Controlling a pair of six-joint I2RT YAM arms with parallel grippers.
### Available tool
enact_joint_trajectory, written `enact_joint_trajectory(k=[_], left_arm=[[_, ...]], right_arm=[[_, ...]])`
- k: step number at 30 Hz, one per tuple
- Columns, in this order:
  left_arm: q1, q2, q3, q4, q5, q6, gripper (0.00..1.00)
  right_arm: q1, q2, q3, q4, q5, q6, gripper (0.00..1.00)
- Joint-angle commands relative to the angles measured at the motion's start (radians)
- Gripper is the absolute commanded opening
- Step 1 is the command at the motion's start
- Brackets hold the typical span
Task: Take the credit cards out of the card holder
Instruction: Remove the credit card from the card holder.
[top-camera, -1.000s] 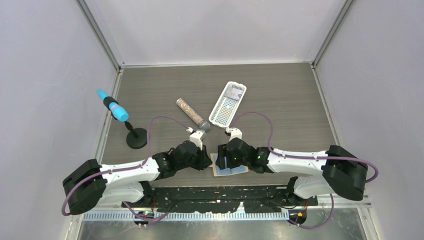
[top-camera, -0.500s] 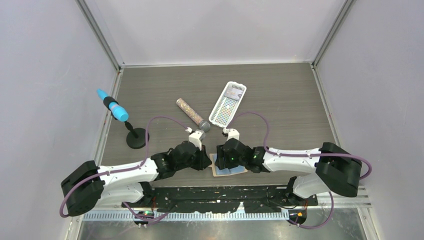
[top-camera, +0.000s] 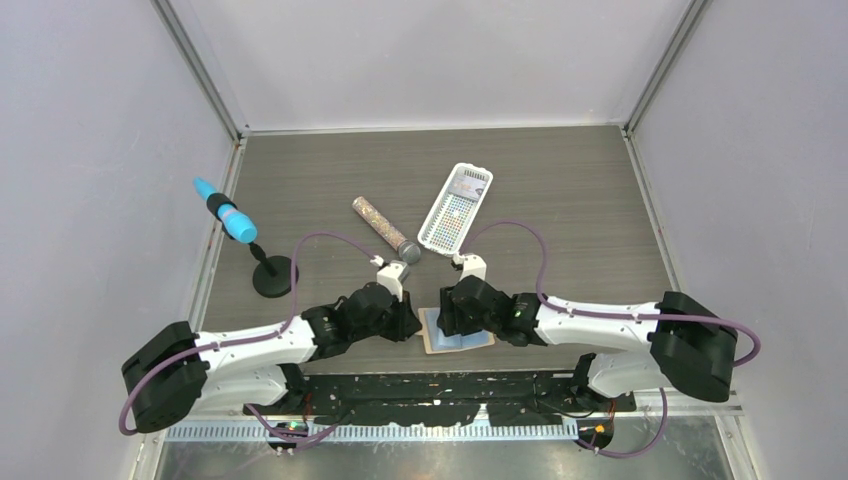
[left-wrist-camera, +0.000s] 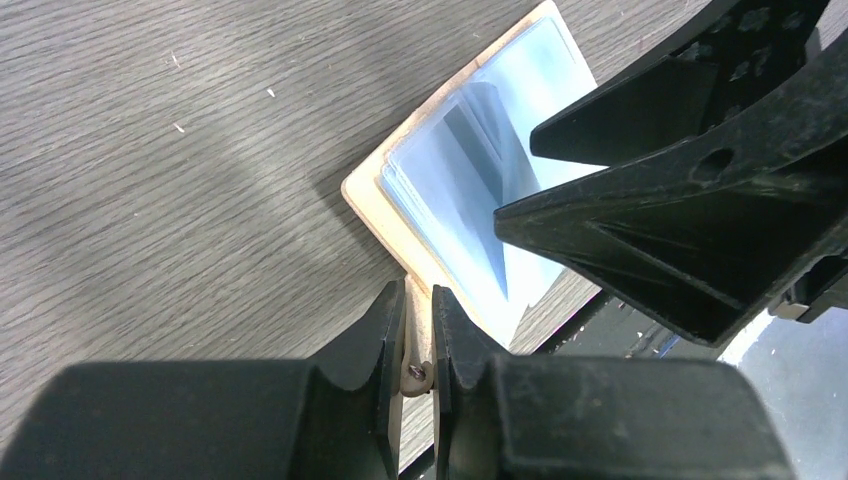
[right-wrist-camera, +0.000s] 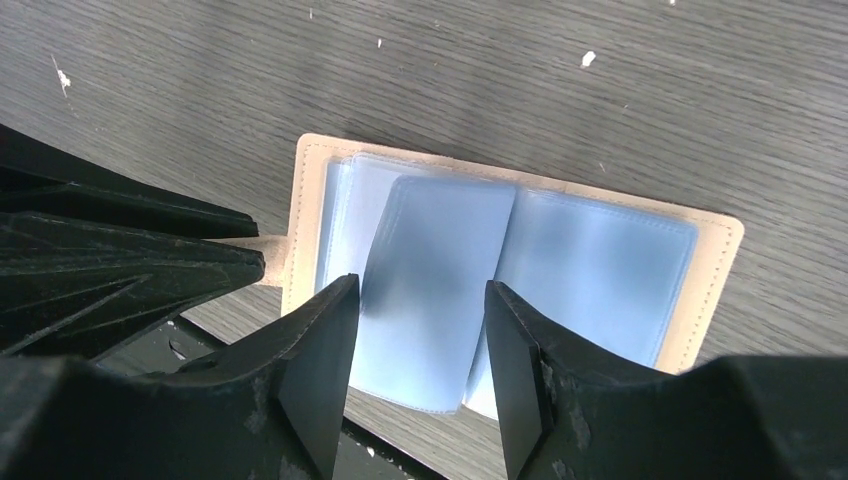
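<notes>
Two grippers are meeting over the card holder (right-wrist-camera: 310, 180), which is lying opened flat on the table (top-camera: 600, 200) at its near edge, about midway between left and right. The left gripper (left-wrist-camera: 419, 290) is reaching in from the left with its jaws drawn down to a narrow slit, and they are pinching the holder's little tan tab (left-wrist-camera: 417, 373). The right gripper (right-wrist-camera: 420, 285) is hanging over the holder from the right with its jaws a moderate width apart. They are straddling a pale bluish leaf that is lifting up from the holder's middle, though whether the fingers (right-wrist-camera: 325, 370) are pressing on its edges cannot be told. The credit cards (right-wrist-camera: 440, 300) are showing only as pale bluish sheets inside the tan border, and they are hard to tell from the shiny pockets around them. In the left wrist view a darker band is showing on the raised leaf. Farther back, a glittery tube (top-camera: 385, 228) is lying at a slant just left of a white slotted basket (top-camera: 456, 206). Well to the left, a blue pen-like piece (top-camera: 225, 212) is leaning on a black round-footed stand (top-camera: 272, 277).
</notes>
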Motion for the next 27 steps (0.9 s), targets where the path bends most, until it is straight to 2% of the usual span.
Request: enact_joint_trajectory(k=[1, 11, 16, 20, 25, 27], left_arm=[[0.004, -0.029, -0.006, -0.002, -0.025, 0.0, 0.0], [0.003, -0.041, -0.009, -0.006, -0.019, -0.003, 0.0], [0.003, -0.044, -0.007, 0.002, -0.016, -0.003, 0.0], [0.003, -0.041, -0.004, 0.005, -0.014, -0.005, 0.0], [0.003, -0.039, -0.006, 0.004, -0.012, -0.006, 0.0], [0.004, -0.041, -0.008, 0.001, -0.015, -0.005, 0.0]], right_arm=[[0.006, -0.04, 0.003, -0.02, 0.066, -0.004, 0.56], [-0.01, -0.148, -0.017, -0.195, 0.197, -0.003, 0.56], [-0.012, -0.195, 0.031, -0.288, 0.299, -0.004, 0.56], [-0.012, -0.191, 0.07, -0.28, 0.249, -0.03, 0.56], [-0.012, -0.195, 0.029, -0.091, 0.067, -0.079, 0.56], [-0.012, -0.173, 0.024, -0.065, 0.041, -0.08, 0.55]])
